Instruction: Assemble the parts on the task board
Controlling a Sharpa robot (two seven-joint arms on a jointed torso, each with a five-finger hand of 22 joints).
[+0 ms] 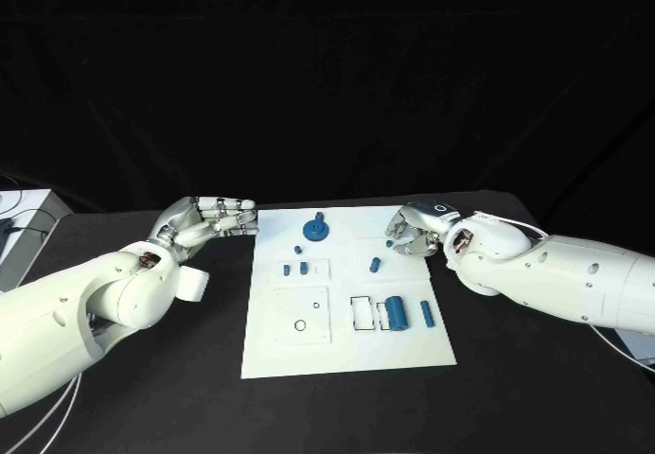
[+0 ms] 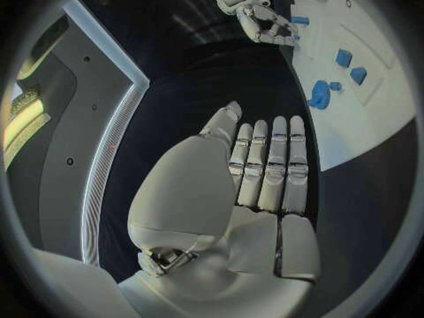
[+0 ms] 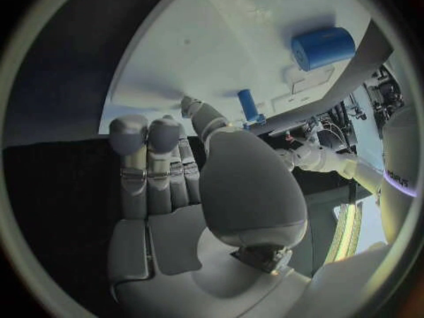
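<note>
**Both hands empty at the board's upper edges, parts untouched**

We see the task board (image 1: 348, 355) lying in the centre of the head view, a white plate on the black table (image 1: 164, 397). Our left hand (image 1: 216, 219) hovers just off the board's upper left corner, fingers straight and together, holding nothing. Our right hand (image 1: 414, 232) sits over the board's upper right edge, fingers bent loosely downward and likewise holding nothing that we can make out.

The blue parts are spread over the plate. A round gear-like piece (image 1: 315, 230) stands near the upper middle, between the two hands. A small peg (image 1: 374, 266) lies just below and left of the right hand. Lower right of centre sit a thick cylinder (image 1: 398, 313) and a thin pin (image 1: 427, 314), both with their long axes running up and down the frame.

We judge the right hand the nearer one to the peg, which lies just down-left of its fingertips; in the right wrist view a short blue peg (image 3: 248, 104) shows close beyond the fingers. The gear is about equally reachable from either side.
</note>
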